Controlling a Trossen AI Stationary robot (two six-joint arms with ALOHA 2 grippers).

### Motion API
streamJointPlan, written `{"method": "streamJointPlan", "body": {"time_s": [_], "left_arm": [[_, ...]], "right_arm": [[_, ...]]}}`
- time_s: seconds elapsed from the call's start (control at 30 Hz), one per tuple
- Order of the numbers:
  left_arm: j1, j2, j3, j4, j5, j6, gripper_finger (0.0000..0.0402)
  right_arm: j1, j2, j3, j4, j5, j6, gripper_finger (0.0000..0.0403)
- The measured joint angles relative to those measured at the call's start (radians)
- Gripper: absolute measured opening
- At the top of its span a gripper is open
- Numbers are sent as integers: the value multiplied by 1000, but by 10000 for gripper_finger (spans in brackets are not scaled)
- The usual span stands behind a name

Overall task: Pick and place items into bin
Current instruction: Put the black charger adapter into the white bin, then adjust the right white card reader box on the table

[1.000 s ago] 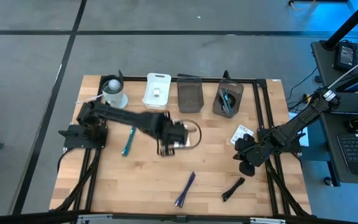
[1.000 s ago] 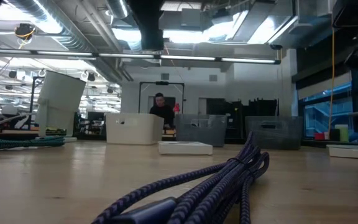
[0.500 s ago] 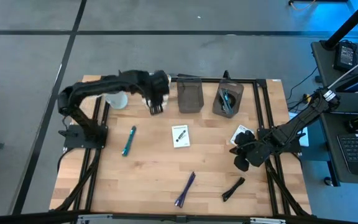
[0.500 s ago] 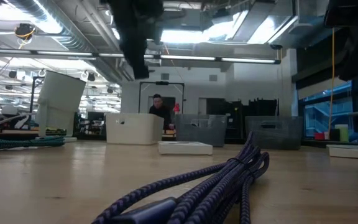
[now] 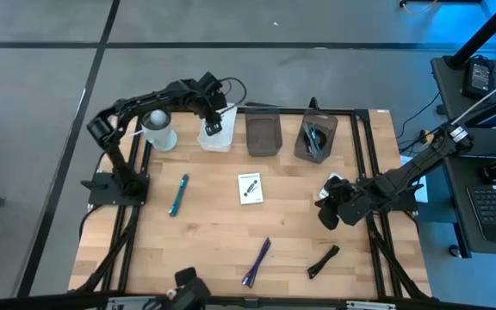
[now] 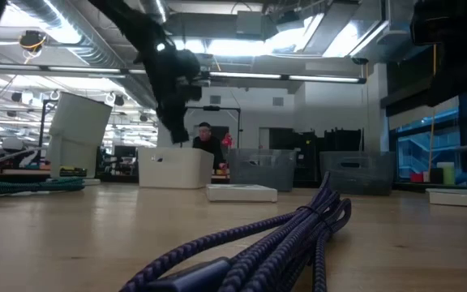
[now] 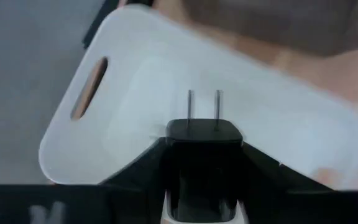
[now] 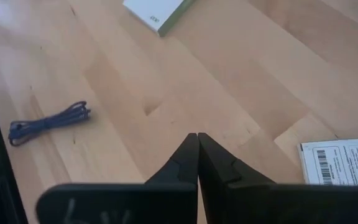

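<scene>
Two dark jointed arms, black wedge-shaped fingers (image 8: 197, 168), matte black wrist housings

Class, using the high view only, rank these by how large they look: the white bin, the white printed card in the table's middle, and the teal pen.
1. white bin, partly hidden by the left gripper
2. white printed card
3. teal pen, longer than the card but far thinner

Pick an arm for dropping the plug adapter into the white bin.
Left. Its claw is shut on the black plug adapter directly above the white bin. The right claw is shut and empty, low over the table's right side.
</scene>
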State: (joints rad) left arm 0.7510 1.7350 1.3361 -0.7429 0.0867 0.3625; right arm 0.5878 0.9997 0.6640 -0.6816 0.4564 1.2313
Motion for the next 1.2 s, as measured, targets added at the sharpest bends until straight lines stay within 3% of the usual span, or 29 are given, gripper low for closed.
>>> {"method": "streamJointPlan", "body": {"time_s": [0.37,0.63,1.2], "left_arm": [[16,144,0,45,-4,28,154],[16,145,0,94,-13,17,184],[12,131,1,89,-10,-11,182]], "right_arm": [[-54,0,0,28,0,3,4],[-69,0,0,37,0,3,4],[-69,0,0,34,0,-1,4]]}}
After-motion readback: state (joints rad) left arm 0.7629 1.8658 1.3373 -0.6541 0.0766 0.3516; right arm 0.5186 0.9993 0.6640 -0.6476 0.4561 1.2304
